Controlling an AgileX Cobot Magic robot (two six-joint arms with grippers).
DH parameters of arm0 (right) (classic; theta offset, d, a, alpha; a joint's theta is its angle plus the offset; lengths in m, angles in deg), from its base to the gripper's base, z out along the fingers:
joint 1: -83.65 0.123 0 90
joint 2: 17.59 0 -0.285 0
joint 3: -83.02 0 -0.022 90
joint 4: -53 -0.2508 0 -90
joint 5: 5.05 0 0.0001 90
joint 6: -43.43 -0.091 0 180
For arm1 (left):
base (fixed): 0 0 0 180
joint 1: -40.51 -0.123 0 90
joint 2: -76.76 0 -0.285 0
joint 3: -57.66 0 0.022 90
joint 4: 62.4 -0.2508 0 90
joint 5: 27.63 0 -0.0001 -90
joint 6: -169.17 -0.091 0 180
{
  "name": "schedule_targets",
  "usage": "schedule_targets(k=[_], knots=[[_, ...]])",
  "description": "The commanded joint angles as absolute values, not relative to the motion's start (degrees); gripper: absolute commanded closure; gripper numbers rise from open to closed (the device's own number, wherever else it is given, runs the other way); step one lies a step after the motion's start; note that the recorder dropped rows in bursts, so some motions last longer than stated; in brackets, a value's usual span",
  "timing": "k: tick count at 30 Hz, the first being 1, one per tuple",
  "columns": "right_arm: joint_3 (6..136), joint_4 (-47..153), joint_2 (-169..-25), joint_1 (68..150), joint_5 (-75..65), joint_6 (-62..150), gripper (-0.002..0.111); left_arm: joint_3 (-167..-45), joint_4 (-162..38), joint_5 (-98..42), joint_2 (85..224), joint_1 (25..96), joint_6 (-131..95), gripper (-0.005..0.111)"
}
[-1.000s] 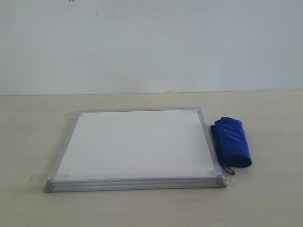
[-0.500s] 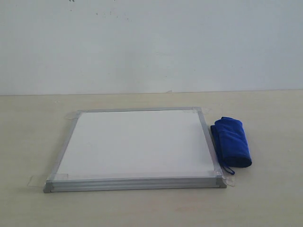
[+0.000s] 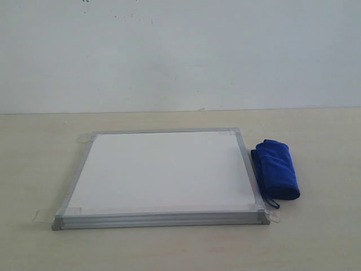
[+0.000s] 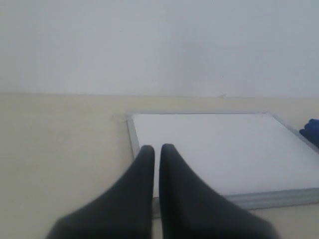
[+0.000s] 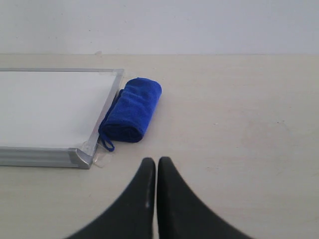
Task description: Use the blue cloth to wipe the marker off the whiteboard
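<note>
while left gripper (image 4: 157,148) and right gripper (image 5: 156,160) sit pinched together, holding nothing, whiteboard (image 3: 163,169) lies flat on table (image 3: 316,243), face plain white; blue cloth (image 3: 275,169) rolled, just beside its right edge.

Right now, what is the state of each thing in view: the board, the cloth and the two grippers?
whiteboard: lying flat on the table, surface plain white, no writing visible.
blue cloth: rolled up, lying beside the board's right edge, not held.
left gripper: shut, holding nothing.
right gripper: shut, holding nothing.
</note>
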State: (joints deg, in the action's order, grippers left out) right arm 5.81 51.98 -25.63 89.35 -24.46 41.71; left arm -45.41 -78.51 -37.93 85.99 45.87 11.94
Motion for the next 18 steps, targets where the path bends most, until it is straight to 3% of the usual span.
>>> schedule_targets(k=[1,12,18], knots=[[5.80,52.11,-25.38,89.51,-24.13,41.89,0.107,-45.12,-73.76,-42.35,84.55,45.36,13.77,0.103],[5.80,52.11,-25.38,89.51,-24.13,41.89,0.107,-45.12,-83.44,-40.48,84.55,45.36,4.56,0.103],[5.80,52.11,-25.38,89.51,-24.13,41.89,0.107,-45.12,-66.97,-41.15,84.55,45.36,4.11,0.103]])
